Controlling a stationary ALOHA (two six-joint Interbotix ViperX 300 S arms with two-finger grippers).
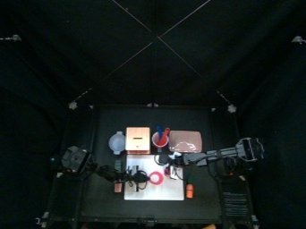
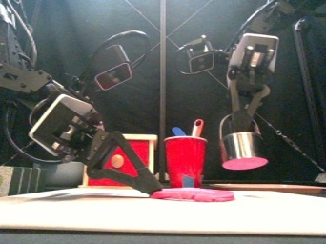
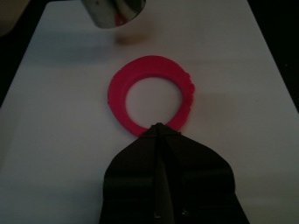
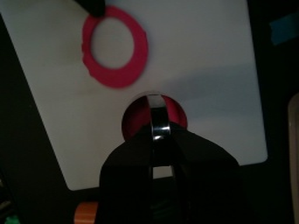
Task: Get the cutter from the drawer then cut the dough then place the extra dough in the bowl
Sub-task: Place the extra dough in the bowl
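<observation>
Left end effector (image 3: 158, 129) pinches rim of flat pink dough ring (image 3: 117, 92); right end effector (image 4: 153, 103) clamps round metal cutter (image 2: 239, 148), raised clear.

Left of the red cup (image 2: 186, 160), the left end effector (image 3: 159, 131) has two long black jaws that taper to a narrow tip. They sit under a white cross-plate on a black jointed arm with black cables. Right of the cup, the right end effector (image 4: 156, 124) has jaws that look grey from outside, under a silver-white plate. Its arm is also black and cabled.
</observation>
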